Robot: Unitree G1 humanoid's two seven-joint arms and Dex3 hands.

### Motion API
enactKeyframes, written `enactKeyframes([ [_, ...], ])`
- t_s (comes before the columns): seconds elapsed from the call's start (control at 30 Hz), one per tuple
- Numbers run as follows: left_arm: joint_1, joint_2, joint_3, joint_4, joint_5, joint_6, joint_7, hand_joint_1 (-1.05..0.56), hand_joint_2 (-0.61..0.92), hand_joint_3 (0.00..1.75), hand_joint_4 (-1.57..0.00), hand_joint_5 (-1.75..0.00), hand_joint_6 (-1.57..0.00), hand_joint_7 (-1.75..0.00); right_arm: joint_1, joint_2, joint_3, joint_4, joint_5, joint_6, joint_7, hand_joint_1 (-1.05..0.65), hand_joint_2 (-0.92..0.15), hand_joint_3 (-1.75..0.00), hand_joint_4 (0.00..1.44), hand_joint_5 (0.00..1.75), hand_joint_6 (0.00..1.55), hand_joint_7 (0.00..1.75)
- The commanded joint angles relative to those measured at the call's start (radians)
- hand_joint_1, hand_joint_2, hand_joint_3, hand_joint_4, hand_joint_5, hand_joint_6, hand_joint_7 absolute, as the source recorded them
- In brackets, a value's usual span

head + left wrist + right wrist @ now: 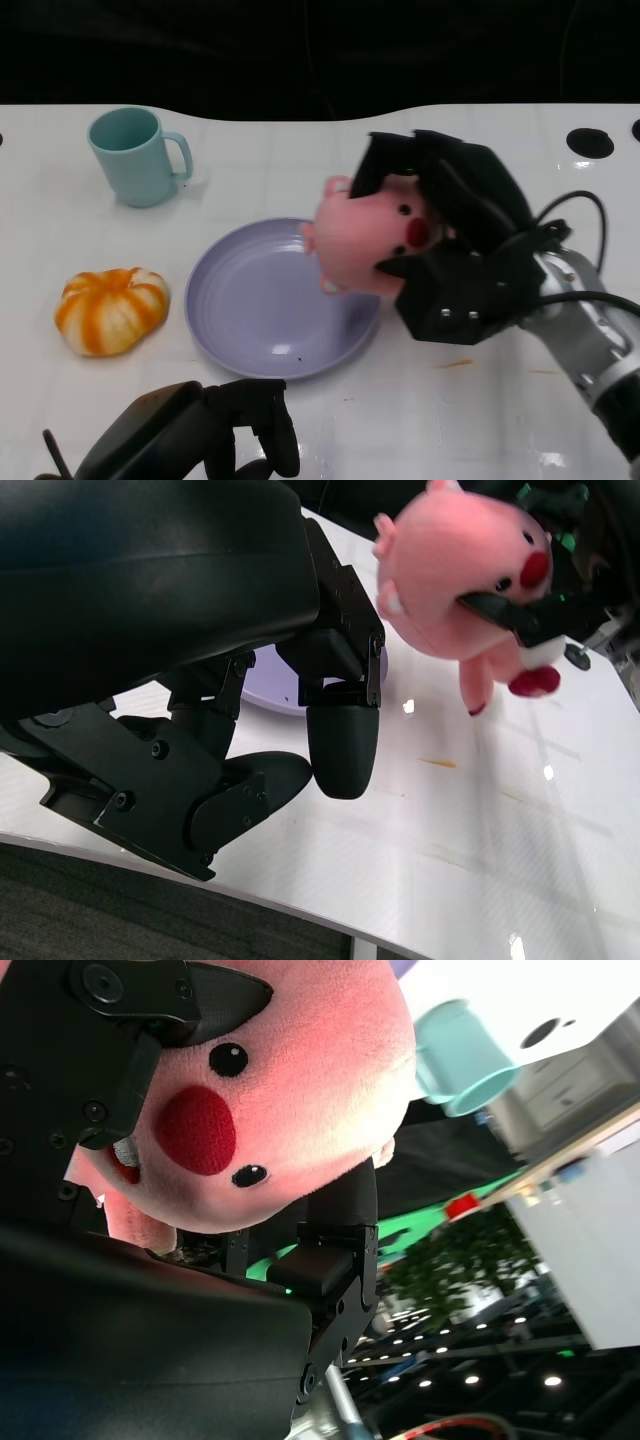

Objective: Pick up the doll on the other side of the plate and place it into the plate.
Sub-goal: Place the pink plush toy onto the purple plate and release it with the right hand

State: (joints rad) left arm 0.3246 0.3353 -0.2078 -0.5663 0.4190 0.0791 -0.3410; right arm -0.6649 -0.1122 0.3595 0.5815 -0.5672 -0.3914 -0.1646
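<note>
My right hand (460, 240) grips the pink plush doll (365, 235), lifted off the table above the right rim of the lavender plate (250, 300). Black fingers grip the doll's head from two sides. In the right wrist view the doll's face (260, 1100) fills the frame, with fingers (140, 1020) against it. The left wrist view shows the doll (460, 565) hanging in the air over the table, held by the right hand (550, 605). My left hand (220, 435) hangs still above the table's near edge with its fingers curled in and nothing in them.
A teal mug (135, 155) stands at the back left. An orange-and-white pumpkin (110, 310) lies left of the plate. Dark round holes (590, 142) mark the table's far right. A small brown smear (455, 364) lies on the table below my right hand.
</note>
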Motion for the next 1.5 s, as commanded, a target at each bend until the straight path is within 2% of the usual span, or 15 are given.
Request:
enactKeyframes([
  [0.03,-0.006,-0.002,-0.006,-0.002,0.015,0.002,0.016,-0.15,0.55,1.07,-0.71,-1.59,-0.69,-1.34,-0.065,0.029,0.015,0.045,-0.007,0.001,-0.008,-0.2,-0.21,-1.51,0.96,1.75,0.74,1.75],
  [0.47,0.001,0.0,-0.003,-0.005,0.015,0.002,0.011,-0.15,0.54,1.08,-0.71,-1.58,-0.69,-1.35,-0.211,0.175,0.084,0.209,-0.051,0.068,-0.017,-0.2,-0.24,-1.39,0.94,1.75,0.73,1.75],
  [0.6,0.005,0.001,0.0,-0.01,0.011,0.005,0.008,-0.15,0.55,1.08,-0.71,-1.58,-0.68,-1.35,-0.224,0.201,0.096,0.236,-0.042,0.074,-0.006,-0.21,-0.32,-1.26,0.94,1.75,0.69,1.73],
  [0.63,0.006,0.003,0.0,-0.012,0.015,0.005,0.008,-0.15,0.55,1.08,-0.71,-1.58,-0.68,-1.35,-0.227,0.209,0.097,0.239,-0.035,0.079,0.011,-0.21,-0.34,-1.23,0.92,1.75,0.67,1.61],
  [0.67,0.006,0.004,-0.001,-0.014,0.018,0.004,0.008,-0.15,0.55,1.08,-0.71,-1.59,-0.68,-1.36,-0.228,0.215,0.097,0.239,-0.029,0.084,0.028,-0.22,-0.39,-1.15,0.89,1.75,0.71,1.24],
  [0.7,0.006,0.005,-0.002,-0.016,0.022,0.006,0.007,-0.15,0.55,1.08,-0.71,-1.59,-0.68,-1.36,-0.232,0.219,0.101,0.236,-0.025,0.096,0.062,-0.23,-0.43,-1.07,0.84,1.74,0.76,0.95],
  [0.73,0.006,0.006,-0.002,-0.017,0.024,0.007,0.006,-0.15,0.56,1.08,-0.7,-1.59,-0.68,-1.36,-0.233,0.222,0.103,0.231,-0.021,0.107,0.09,-0.28,-0.56,-0.82,0.72,1.36,0.68,0.6],
  [0.77,0.006,0.006,-0.003,-0.017,0.025,0.007,0.006,-0.15,0.56,1.08,-0.7,-1.59,-0.68,-1.36,-0.234,0.223,0.103,0.225,-0.017,0.115,0.112,-0.31,-0.65,-0.65,0.69,1.17,0.67,0.42],
  [0.8,0.006,0.007,-0.001,-0.014,0.022,0.001,0.008,-0.15,0.56,1.07,-0.7,-1.59,-0.68,-1.36,-0.236,0.22,0.111,0.219,-0.023,0.124,0.136,-0.33,-0.72,-0.52,0.64,1.02,0.64,0.31],
  [0.83,0.007,0.008,0.0,-0.012,0.019,-0.004,0.01,-0.15,0.56,1.08,-0.7,-1.59,-0.67,-1.37,-0.237,0.218,0.117,0.214,-0.027,0.13,0.149,-0.41,-0.83,-0.31,0.51,0.82,0.55,0.18],
  [0.9,0.009,0.008,0.002,-0.01,0.016,-0.007,0.01,-0.15,0.56,1.08,-0.7,-1.59,-0.67,-1.37,-0.234,0.212,0.131,0.198,-0.036,0.15,0.183,-0.49,-0.9,-0.19,0.37,0.67,0.47,0.09],
  [0.93,0.01,0.009,0.003,-0.011,0.015,-0.007,0.009,-0.15,0.56,1.08,-0.7,-1.59,-0.67,-1.37,-0.231,0.209,0.135,0.191,-0.039,0.158,0.193,-0.54,-0.91,-0.16,0.29,0.6,0.43,0.06],
  [1.13,0.014,0.012,0.007,-0.01,0.012,-0.012,0.009,-0.15,0.56,1.08,-0.7,-1.6,-0.66,-1.38,-0.228,0.178,0.168,0.134,-0.058,0.213,0.301,-0.71,-0.92,-0.19,0.03,0.45,0.25,0.0],
  [1.33,0.014,0.012,0.009,-0.005,0.011,-0.017,0.011,-0.16,0.57,1.07,-0.7,-1.6,-0.66,-1.38,-0.211,0.16,0.173,0.053,-0.041,0.292,0.433,-0.84,-0.92,-0.24,0.0,0.13,0.07,0.01],
  [1.5,0.007,0.013,0.014,-0.004,0.01,-0.013,0.004,-0.17,0.57,1.07,-0.7,-1.6,-0.66,-1.37,-0.189,0.145,0.178,-0.013,-0.041,0.322,0.486,-0.92,-0.92,-0.25,0.0,0.05,0.04,0.0],
])
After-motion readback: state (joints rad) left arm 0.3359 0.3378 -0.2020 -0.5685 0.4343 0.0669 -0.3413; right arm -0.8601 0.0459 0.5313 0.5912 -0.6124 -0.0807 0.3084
